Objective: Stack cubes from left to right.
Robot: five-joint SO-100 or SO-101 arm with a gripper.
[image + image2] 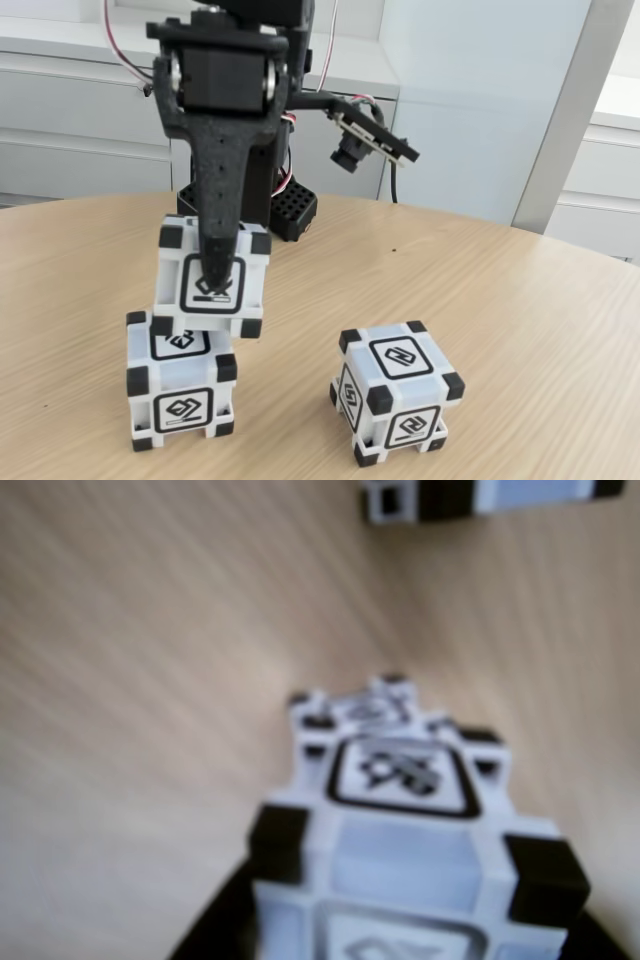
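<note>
Cubes come first from where I stand: in the fixed view the loose cube (398, 393) sits nearest at about five o'clock on the wooden table (540, 300), well apart from the other two. At about seven o'clock the bottom cube (182, 392) rests on the table, and the held cube (211, 276) sits over it, shifted toward one o'clock and overhanging, its lower edge touching or just above the bottom cube's top face; I cannot tell which.

Behind that, the black gripper (216, 268) comes down from twelve o'clock, one finger (219, 215) pressed flat against the held cube's front face. The far finger is hidden, but the jaws look clamped on this cube. The wrist view agrees: the held cube (405, 870) fills six o'clock, the bottom cube (375, 712) peeks out beyond it, and the loose cube (490, 498) lies at one o'clock.

My guess is the first stacking step is under way. Next, the held cube needs squaring over the bottom one before release, then the arm goes for the loose cube.
</note>
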